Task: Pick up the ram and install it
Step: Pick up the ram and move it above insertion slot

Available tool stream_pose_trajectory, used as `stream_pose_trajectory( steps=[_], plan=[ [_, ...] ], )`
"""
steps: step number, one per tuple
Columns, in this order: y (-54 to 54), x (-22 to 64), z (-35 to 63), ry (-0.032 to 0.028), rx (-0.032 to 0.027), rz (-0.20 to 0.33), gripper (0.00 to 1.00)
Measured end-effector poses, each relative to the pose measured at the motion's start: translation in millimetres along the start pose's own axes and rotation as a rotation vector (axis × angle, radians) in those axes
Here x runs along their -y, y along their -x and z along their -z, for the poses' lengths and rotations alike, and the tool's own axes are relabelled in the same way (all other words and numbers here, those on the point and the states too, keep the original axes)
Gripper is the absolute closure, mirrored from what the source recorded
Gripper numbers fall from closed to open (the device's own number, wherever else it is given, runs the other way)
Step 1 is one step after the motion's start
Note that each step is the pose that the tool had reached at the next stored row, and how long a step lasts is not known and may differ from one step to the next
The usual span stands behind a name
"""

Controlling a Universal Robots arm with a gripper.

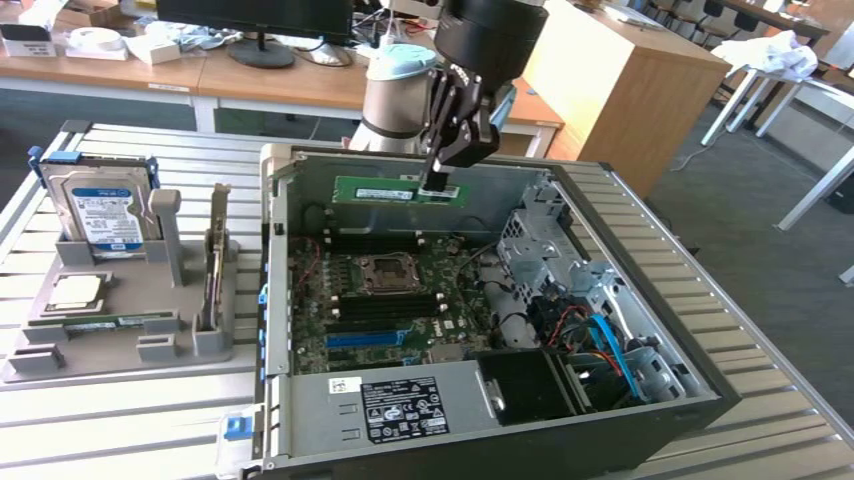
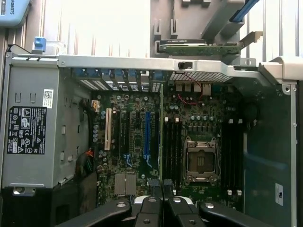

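Hanging over the open computer case (image 1: 279,200), the ram (image 1: 387,188) is gripped at one end by closed fingers (image 1: 451,150); pickup is done, but seating in the motherboard (image 1: 400,300) is left.

The arm (image 1: 395,100) is silver-grey tubing with a pale blue joint cap (image 1: 400,58); a black cylindrical wrist (image 1: 487,35) carries a black linkage gripper (image 1: 437,183) with silver pivot pins (image 2: 173,200).

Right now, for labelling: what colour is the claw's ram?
The ram is green; exterior view best.
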State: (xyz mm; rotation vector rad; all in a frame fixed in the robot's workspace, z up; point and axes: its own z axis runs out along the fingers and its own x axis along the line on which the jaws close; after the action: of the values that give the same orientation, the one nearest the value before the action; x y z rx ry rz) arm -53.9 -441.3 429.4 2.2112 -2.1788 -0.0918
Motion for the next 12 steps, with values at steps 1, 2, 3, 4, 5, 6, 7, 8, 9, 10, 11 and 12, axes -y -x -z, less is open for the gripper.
stream_pose_trajectory(
  steps=[1, 2, 3, 4, 5, 6, 7, 8, 9, 10, 11, 12],
  plan=[
    [0.0, 0.0, 0.0, -0.0029, 0.0, 0.0, 0.89],
    [0.0, 0.0, 0.0, -0.0059, -0.0002, 0.001, 0.89],
    [0.0, 0.0, 0.0, -0.0088, -0.0002, 0.001, 0.89],
    [0.0, -0.1, 0.0, -0.0118, -0.0003, 0.001, 0.89],
    [0.0, -0.1, 0.0, -0.0148, -0.0003, 0.001, 0.89],
    [0.0, -0.1, 0.0, -0.0174, -0.0003, 0.002, 0.89],
    [0.0, -0.1, -0.1, -0.0182, -0.0003, 0.002, 0.89],
    [0.0, -0.1, 0.0, -0.0181, -0.0003, 0.002, 0.89],
    [0.0, -0.1, 0.0, -0.0182, -0.0004, 0.002, 0.89],
    [0.0, -0.1, 0.0, -0.0182, -0.0004, 0.002, 0.89],
    [0.0, 0.1, 0.0, -0.0182, -0.0004, 0.002, 0.89],
    [-0.1, 0.7, 0.1, -0.0182, -0.0004, 0.002, 0.89]
  ],
)
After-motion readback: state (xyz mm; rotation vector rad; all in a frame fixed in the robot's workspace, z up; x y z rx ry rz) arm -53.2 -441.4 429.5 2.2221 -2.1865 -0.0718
